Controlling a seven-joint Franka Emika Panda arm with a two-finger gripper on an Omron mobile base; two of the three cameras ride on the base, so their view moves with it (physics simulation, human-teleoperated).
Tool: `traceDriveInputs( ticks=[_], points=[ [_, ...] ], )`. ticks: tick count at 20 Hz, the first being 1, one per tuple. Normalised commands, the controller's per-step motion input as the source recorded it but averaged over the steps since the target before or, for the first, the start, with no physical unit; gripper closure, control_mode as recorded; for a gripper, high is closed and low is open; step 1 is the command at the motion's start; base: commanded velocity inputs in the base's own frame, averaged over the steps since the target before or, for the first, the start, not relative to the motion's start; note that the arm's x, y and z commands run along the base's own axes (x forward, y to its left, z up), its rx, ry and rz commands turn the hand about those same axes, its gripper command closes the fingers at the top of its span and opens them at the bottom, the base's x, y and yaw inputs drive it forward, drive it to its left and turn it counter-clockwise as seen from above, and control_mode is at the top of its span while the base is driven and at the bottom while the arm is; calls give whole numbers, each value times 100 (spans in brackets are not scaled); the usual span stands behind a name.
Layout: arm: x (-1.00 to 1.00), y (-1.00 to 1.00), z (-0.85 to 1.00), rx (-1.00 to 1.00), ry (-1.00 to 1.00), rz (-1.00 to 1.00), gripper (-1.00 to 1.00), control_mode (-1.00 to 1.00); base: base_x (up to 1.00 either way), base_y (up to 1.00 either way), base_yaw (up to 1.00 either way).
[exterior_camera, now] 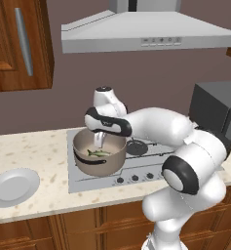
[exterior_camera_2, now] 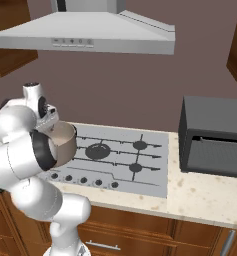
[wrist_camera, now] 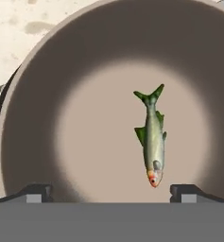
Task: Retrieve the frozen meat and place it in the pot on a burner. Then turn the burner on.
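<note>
The pot (exterior_camera: 107,163) stands on the front-left burner of the cooktop (exterior_camera: 87,184), brownish-grey with a pale inside and a dark handle on its left side. Flat on the pot's floor lies the frozen meat (exterior_camera: 98,153), a small silvery-green fish. In the hand view the frozen meat (wrist_camera: 154,137) lies right of centre, orange-red head toward the fingertips, inside the pot (wrist_camera: 33,104). My gripper (exterior_camera: 100,141) hangs straight over the pot's mouth, pointing down. It is open (wrist_camera: 111,193), with its tips wide apart, nothing between them, and clear of the fish. From the right, my arm partly covers the pot (exterior_camera_2: 65,142).
A row of burner knobs (exterior_camera: 135,178) runs along the cooktop's front edge. A round grey-white plate (exterior_camera: 12,188) lies on the counter to the left. A dark microwave (exterior_camera_2: 212,137) stands right of the cooktop, and a range hood (exterior_camera: 146,31) hangs overhead.
</note>
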Motion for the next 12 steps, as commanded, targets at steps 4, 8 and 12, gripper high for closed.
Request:
traceDriveInputs(
  ticks=[4, 8, 12],
  points=[
    [-44, -18, 35, 0, 0, 0, -100, -100, 0, 0, 0],
    [-45, -14, 27, 0, 0, 0, -100, -100, 0, 0, 0],
    [-40, -13, 23, 0, 0, 0, -100, -100, 0, 0, 0]
  ],
)
